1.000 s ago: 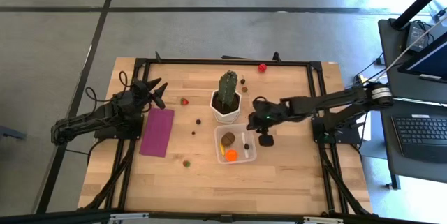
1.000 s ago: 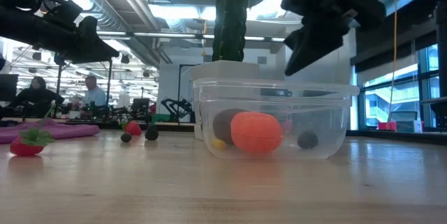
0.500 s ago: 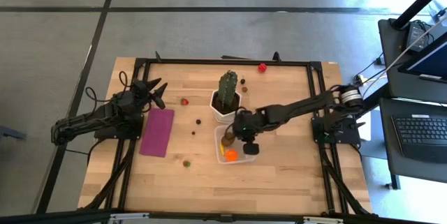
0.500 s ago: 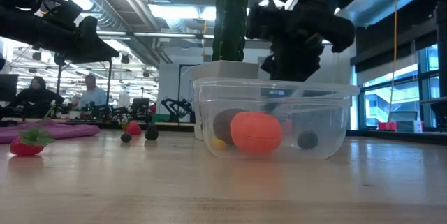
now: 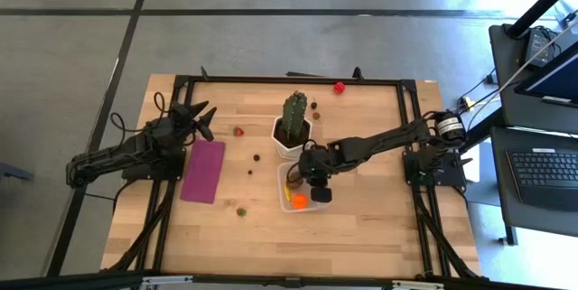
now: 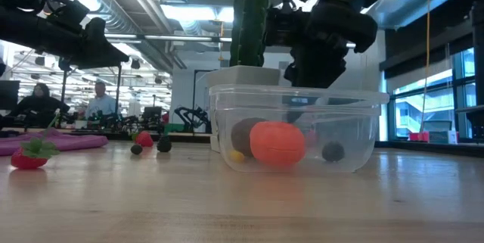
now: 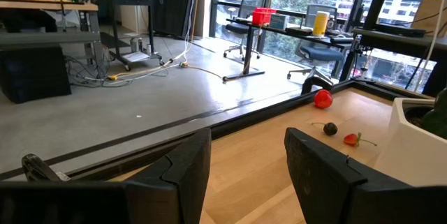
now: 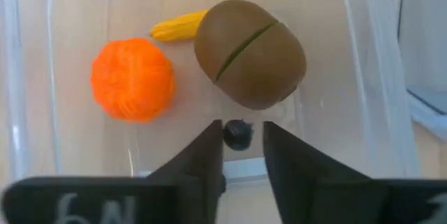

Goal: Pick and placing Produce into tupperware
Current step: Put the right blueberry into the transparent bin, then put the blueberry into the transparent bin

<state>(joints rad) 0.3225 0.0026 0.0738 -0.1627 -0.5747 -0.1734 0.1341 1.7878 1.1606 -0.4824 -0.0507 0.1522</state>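
Note:
The clear tupperware (image 5: 281,174) stands near the table's middle, close to the white cactus pot (image 5: 283,143). In it lie an orange piece (image 8: 131,79), a brown piece (image 8: 250,53), a yellow piece (image 8: 178,24) and a small dark piece (image 8: 237,135). My right gripper (image 8: 243,140) hangs over it, fingers pointing down at rim height (image 6: 310,73), a narrow gap apart. More produce lies loose: a strawberry (image 5: 238,131), a red piece (image 5: 339,87) and dark bits (image 5: 256,156). My left gripper (image 5: 203,116) waits open at the table's left. My right gripper comes from above with the small dark piece (image 8: 237,135) showing between its fingertips. The piece is narrower than the gap. I cannot tell whether the fingers touch it or whether it lies on the container's floor.
The green cactus (image 5: 294,109) stands tall just beyond the tupperware, close to my right arm. A flat magenta rectangle (image 5: 204,171) lies at the left, under my left gripper. A further small piece (image 5: 240,210) rests toward the near edge. A dark frame borders the table.
My right gripper has travelled from beside the cactus pot toward the table's left and near edge, coming over the tupperware, and has come down to its rim. Most of the move happened early; lately it shifted only slightly. The pieces in the container have stayed put.

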